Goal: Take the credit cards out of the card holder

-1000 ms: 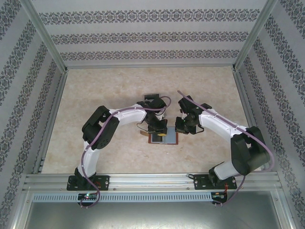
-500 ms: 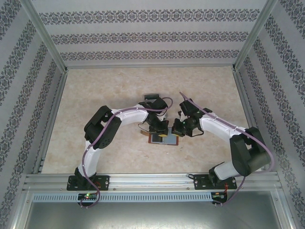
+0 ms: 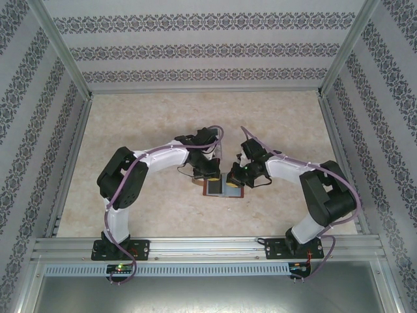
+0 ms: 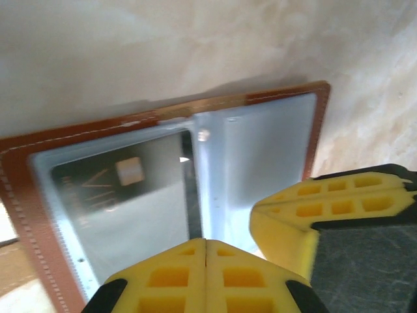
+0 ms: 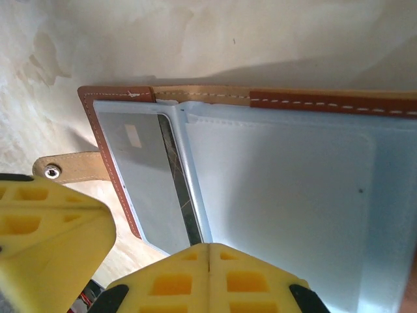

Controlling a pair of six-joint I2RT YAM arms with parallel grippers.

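**Top external.** Small reddish-brown leather folding card holder [image 3: 211, 189] lies opened flat on the beige marbled table [image 3: 143, 124], near the middle and towards the arm bases. Left gripper [image 3: 213, 176] is down over its left half, right gripper [image 3: 234, 180] over its right half, and the two heads nearly meet above it. Finger gap cannot be read from here.

**Left wrist.** Card holder [image 4: 260, 156] is open, with a brown stitched border around blue-grey pockets. One grey credit card [image 4: 124, 195], carrying a pale chip square and faint "VIP" lettering, sits inside the left pocket. Left gripper [image 4: 206, 242] has its yellow ribbed fingers pressed together along a centre seam with nothing seen between them, the tips at the pocket's near edge. Right gripper [image 4: 306, 212] comes in from the right, low over the other pocket.

**Right wrist.** Card holder [image 5: 280, 195] has its blue-grey pocket facing up. The grey card [image 5: 140, 176] is tucked in the far pocket by the fold. A tan strap tab [image 5: 68, 168] with a metal snap lies flat beside the brown edge. Right gripper [image 5: 208, 248] has its fingers closed against each other and grasps nothing visible. Left gripper [image 5: 52, 222] is at lower left, near the tab.
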